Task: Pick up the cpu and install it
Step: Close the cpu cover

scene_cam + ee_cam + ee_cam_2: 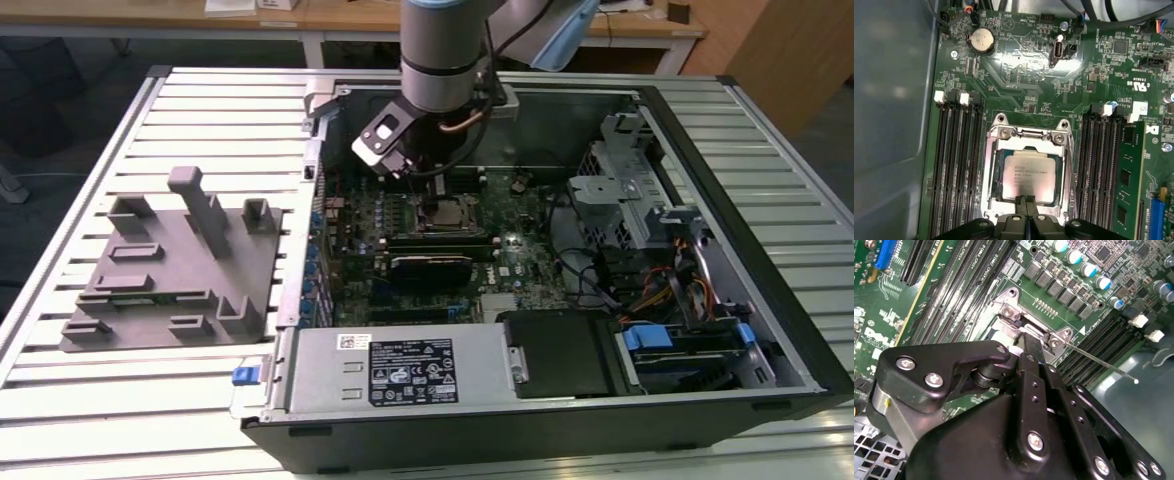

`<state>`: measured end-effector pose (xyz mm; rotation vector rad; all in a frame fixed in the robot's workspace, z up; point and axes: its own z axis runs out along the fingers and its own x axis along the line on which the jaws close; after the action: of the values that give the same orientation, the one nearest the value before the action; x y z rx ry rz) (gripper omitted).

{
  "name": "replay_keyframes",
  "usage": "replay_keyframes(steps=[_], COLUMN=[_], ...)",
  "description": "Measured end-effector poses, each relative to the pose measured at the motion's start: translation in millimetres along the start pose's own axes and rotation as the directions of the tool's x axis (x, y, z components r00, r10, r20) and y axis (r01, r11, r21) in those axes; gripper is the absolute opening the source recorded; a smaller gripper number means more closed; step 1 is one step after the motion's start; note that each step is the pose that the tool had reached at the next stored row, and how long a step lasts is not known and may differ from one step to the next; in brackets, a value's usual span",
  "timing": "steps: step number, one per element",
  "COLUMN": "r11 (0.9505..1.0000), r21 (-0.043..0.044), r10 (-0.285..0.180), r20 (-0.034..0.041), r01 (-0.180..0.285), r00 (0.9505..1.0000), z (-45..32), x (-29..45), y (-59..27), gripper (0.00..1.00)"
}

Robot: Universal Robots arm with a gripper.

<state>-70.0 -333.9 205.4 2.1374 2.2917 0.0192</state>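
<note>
One silver chip [1029,177] lies flat inside the metal socket frame [990,170] on the green board. The board sits in the open computer case [787,330], which takes up the desk [120,400] toward its edge on the exterior view's right. My claw [1026,202] is pinched narrow, fingers pressed together with nothing between them, tips at the chip's edge. A green memory stick [1130,175] stands beside the socket.

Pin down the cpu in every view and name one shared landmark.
Exterior view: the cpu lies at the middle of the motherboard.
First wrist view: pale square within the socket frame, at the tips of the claw.
Second wrist view: screened by the claw, against the socket frame.
Shared landmark: the socket frame, in all three.
</note>
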Motion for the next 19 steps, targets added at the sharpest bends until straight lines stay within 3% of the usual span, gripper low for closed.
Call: replay_keyframes(steps=[8, 15, 19], r11=[1.0, 1.0, 1.0], r21=[0.0007, 0.0006, 0.0006], r10=[0.0, 0.0, 0.0], r20=[0.0003, 0.0001, -0.0001], r01=[0.0, 0.0, 0.0], r00=[1.0, 1.0, 1.0], z=[5.7, 6.3, -1.1], x=[-0.1, -0.7, -0.6], y=[0.1, 8.3, 8.4], gripper=[0.11, 0.11, 0.11])
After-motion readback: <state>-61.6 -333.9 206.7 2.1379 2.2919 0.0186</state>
